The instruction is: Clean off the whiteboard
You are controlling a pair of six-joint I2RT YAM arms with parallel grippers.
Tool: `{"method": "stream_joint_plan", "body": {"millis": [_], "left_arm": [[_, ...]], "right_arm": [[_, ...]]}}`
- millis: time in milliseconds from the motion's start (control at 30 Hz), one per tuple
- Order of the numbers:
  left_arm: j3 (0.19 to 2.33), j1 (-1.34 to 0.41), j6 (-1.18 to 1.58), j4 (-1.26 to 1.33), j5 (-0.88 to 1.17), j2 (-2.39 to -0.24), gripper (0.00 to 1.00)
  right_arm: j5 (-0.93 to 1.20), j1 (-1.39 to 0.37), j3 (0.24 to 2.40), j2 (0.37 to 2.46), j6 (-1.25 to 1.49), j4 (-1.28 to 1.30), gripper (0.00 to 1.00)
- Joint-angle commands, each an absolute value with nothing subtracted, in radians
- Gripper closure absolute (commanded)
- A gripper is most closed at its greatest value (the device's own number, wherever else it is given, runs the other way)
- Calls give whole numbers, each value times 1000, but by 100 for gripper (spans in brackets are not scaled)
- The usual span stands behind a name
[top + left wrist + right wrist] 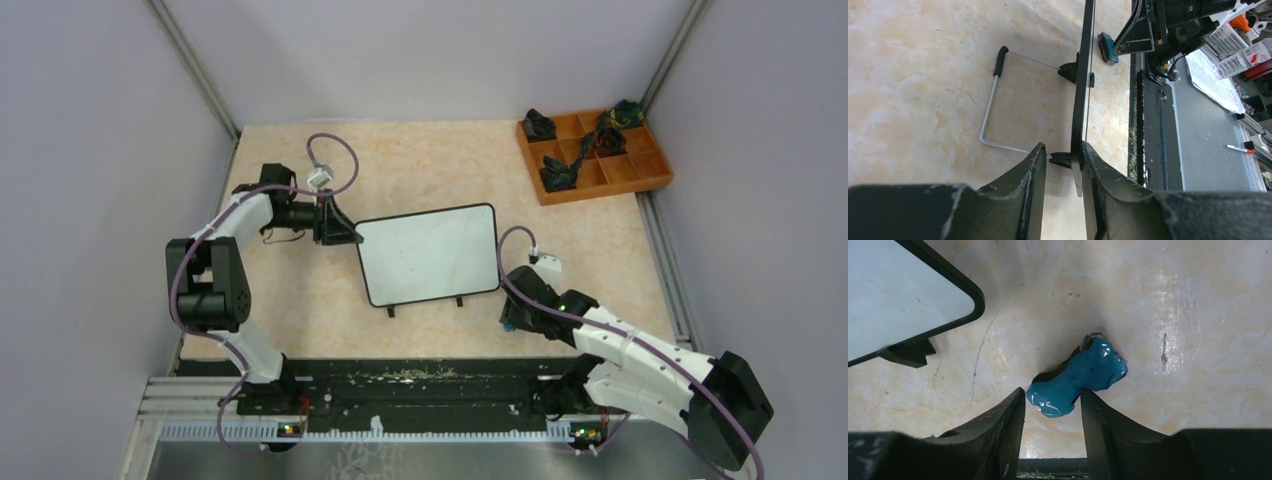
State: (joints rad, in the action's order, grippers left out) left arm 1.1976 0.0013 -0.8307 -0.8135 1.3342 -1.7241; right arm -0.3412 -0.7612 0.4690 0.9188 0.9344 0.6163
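Note:
The whiteboard [430,255] stands mid-table on two black feet, and its white face shows no writing. My left gripper [350,232] is open at the board's left edge. In the left wrist view the board [1079,100] shows edge-on between the jaws of my left gripper [1063,150], against the right finger, with a gap to the left finger. My right gripper [512,318] is open, low over the table right of the board. In the right wrist view its tips [1052,392] straddle the near end of a blue eraser [1078,377] lying on the table. The board's corner [898,295] is at upper left.
An orange compartment tray [655,178] with dark crumpled cloths [560,172] sits at the back right. The board's wire stand [990,107] lies on the table behind the board. The eraser also shows in the left wrist view [1107,47]. Grey walls enclose the table.

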Motion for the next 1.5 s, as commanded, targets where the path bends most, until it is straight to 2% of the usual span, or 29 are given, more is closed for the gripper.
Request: {"method": "stream_joint_plan", "body": {"millis": [0,267,467,767,967,1100,1300,1467], "left_arm": [[1182,-3,-843,-801,1275,-1720,62],[1184,-3,-821,-785,1261,-1700,60],[1198,-3,-796,-783,1286,-1680,54],[1287,-3,-945,-995,1385,-1684,42],[1309,-2,-989,-1049,1390,-1671,40],[1283,0,-855,-900,1316,-1638,29],[1151,5,-537,-507,1152,-1501,16],[1063,12,-347,-271,971,-1412,11]], "right_arm": [[-359,-750,488,900,922,596,54],[-398,-750,519,858,919,650,54],[-425,-750,546,824,897,679,54],[-427,-750,540,839,888,668,54],[-426,-750,541,837,885,666,54],[-440,-751,548,821,887,686,54],[-457,-751,561,780,875,701,54],[-470,-751,572,792,865,706,54]]}}
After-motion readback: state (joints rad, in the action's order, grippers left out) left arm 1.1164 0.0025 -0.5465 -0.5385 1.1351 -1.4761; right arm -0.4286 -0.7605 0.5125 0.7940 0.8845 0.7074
